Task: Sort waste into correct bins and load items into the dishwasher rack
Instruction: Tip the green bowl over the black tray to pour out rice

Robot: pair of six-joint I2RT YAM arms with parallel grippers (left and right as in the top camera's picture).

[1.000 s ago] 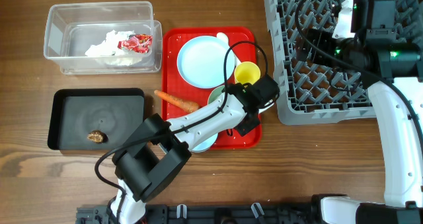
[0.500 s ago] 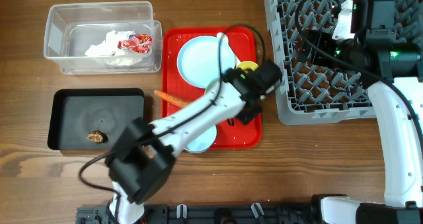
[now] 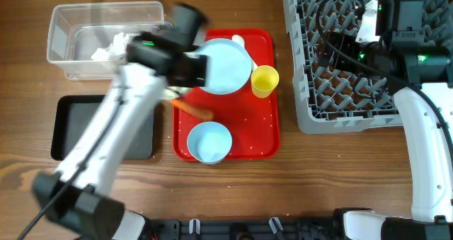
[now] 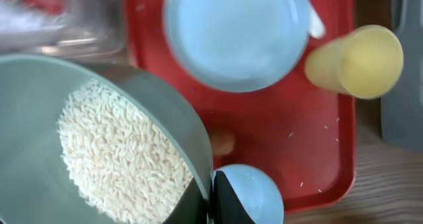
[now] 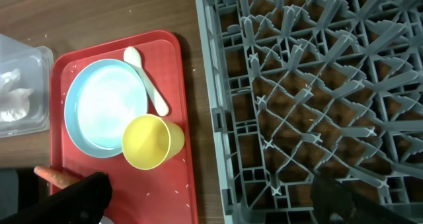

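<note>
The left gripper (image 4: 210,201) has swung from the red tray's (image 3: 262,144) front right to its back-left corner, lifting the pale green bowl (image 4: 33,98) of white rice (image 4: 119,158).

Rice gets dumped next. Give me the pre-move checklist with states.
1. Left gripper shut on pale green bowl rim: ok.
2. Rice inside the bowl: ok.
3. Bowl over the black tray: not ok, beside the red tray's left edge.
4. Room in black tray: cannot tell, arm hides part.
5. Right gripper out of the way, open over dishwasher rack: ok.

White arm links (image 3: 425,148), black joints (image 3: 407,17), looping black cables (image 3: 333,20)
</note>
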